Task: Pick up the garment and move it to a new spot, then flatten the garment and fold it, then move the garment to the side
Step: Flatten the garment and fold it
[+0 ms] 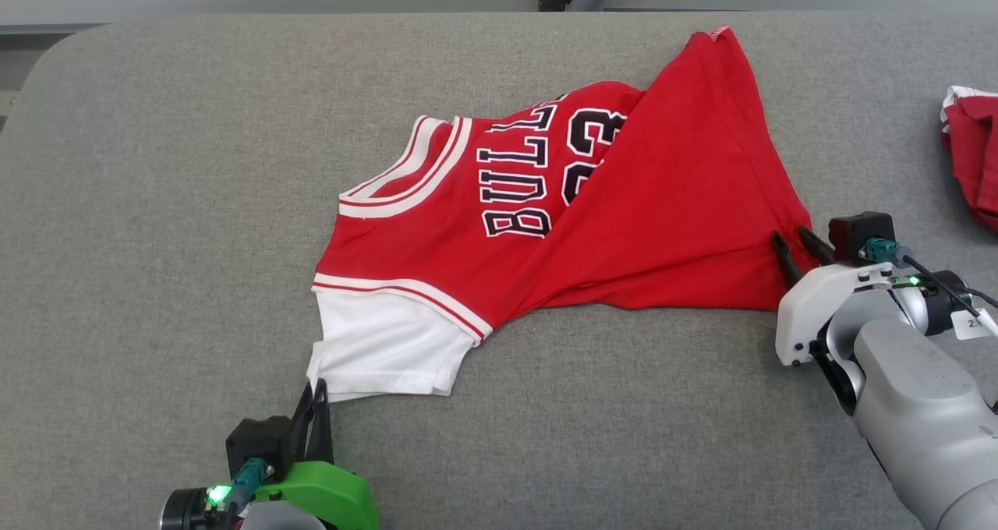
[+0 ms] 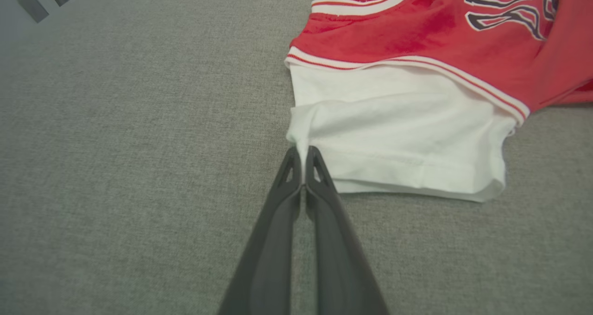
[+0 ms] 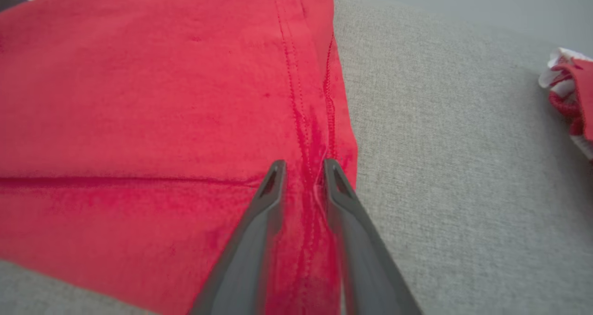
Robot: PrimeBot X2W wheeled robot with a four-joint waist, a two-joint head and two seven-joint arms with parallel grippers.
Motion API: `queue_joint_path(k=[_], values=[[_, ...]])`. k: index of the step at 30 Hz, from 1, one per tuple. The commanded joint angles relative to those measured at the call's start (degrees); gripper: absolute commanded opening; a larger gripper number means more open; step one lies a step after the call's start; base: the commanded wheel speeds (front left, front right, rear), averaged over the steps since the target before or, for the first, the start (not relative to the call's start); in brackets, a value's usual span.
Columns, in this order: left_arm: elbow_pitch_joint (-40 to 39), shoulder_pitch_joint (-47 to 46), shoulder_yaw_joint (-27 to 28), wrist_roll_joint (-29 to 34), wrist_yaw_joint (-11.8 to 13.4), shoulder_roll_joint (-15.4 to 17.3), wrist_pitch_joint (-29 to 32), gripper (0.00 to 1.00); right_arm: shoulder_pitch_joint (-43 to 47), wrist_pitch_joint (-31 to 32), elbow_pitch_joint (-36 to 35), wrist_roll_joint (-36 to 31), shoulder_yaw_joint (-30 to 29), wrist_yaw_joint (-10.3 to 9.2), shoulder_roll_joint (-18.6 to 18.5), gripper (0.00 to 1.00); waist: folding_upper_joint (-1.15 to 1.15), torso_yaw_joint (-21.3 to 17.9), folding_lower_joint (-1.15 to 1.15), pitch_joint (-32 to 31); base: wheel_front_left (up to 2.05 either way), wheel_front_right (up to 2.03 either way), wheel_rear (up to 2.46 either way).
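The red jersey (image 1: 624, 226) lies across the middle of the grey table (image 1: 156, 164), its lower half flapped over part of the lettering. The left hand (image 2: 301, 155) is clenched on the corner of the white sleeve, toward the near edge. The right hand (image 3: 303, 166) has its fingers parted, straddling the red hem seam. Another red garment (image 1: 974, 156) sits at the right edge.
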Motion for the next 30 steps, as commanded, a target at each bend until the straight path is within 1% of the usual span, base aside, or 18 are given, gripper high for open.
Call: queue_joint_path(k=[1,2,5,7,8,9,13,16,18,22,26,30], values=[[-0.1,0.12,0.07,-0.37,0.27,0.46,-0.21,0.0,-0.19,-0.19,0.61,-0.26,-0.21,-0.09,0.09,0.42,0.0,0.05,0.0,-0.07,0.0,0.0,0.0],[-0.05,0.14,0.0,-0.44,0.3,0.46,-0.21,0.0,-0.17,-0.19,1.17,-0.31,-0.37,-0.09,0.2,0.39,0.0,0.11,0.0,-0.15,0.0,0.0,0.0],[-0.02,0.11,-0.16,-0.62,0.25,0.47,-0.3,0.0,-0.47,-0.19,2.3,-0.54,-0.91,-0.09,0.47,0.42,0.0,0.29,0.0,-0.32,0.0,0.0,0.0],[0.0,0.0,-0.28,-0.64,0.22,0.47,-0.35,0.0,-0.54,-0.19,2.88,-0.51,-1.19,-0.09,0.72,0.38,0.0,0.39,0.0,-0.4,0.0,0.0,0.0],[0.03,-0.15,-0.41,-0.42,0.21,0.51,-0.34,0.0,-0.56,-0.19,3.35,-0.61,-1.29,-0.09,0.84,0.23,0.0,0.52,0.0,-0.48,0.0,0.0,0.0],[0.04,-0.21,-0.45,-0.42,0.23,0.57,-0.33,0.0,-0.61,-0.19,3.4,-0.66,-1.37,-0.09,0.84,0.0,0.0,0.58,0.0,-0.53,0.0,0.0,0.0],[-0.28,-0.16,-0.37,-0.56,0.35,0.79,-0.84,0.0,-0.2,-0.2,2.92,-0.45,-1.41,-0.09,1.03,0.0,0.0,0.73,0.0,-0.9,0.0,0.0,0.0],[-0.9,-0.26,0.24,-1.37,-0.13,0.56,-2.17,0.0,0.37,-0.2,1.09,-0.18,-2.29,-0.09,0.31,0.0,0.0,0.69,0.0,-1.55,0.0,0.0,0.0],[-1.76,-0.46,1.0,-3.17,-0.88,-0.12,-3.03,0.0,1.25,-0.2,-0.94,0.48,-3.37,-0.09,-0.2,0.0,0.0,0.68,0.0,-2.26,0.0,0.0,0.0],[-4.93,-1.74,3.31,-7.27,-3.37,-0.81,-4.46,0.0,2.79,-0.2,-7.57,2.64,-5.56,-0.09,-1.69,0.0,0.0,0.22,0.0,-3.78,0.0,0.0,0.0],[-9.31,-4.58,5.75,-9.85,-5.3,0.15,-5.15,0.0,4.41,-0.19,-15.59,4.48,-6.81,-0.09,-4.56,0.0,0.0,-0.84,0.0,-5.28,0.0,0.0,0.0],[-13.59,-8.9,8.13,-12.46,-6.95,1.44,-3.66,0.0,4.68,-0.13,-23.19,6.92,-7.59,-0.09,-7.25,0.0,0.0,-1.94,0.0,-6.96,0.0,0.0,0.0]])
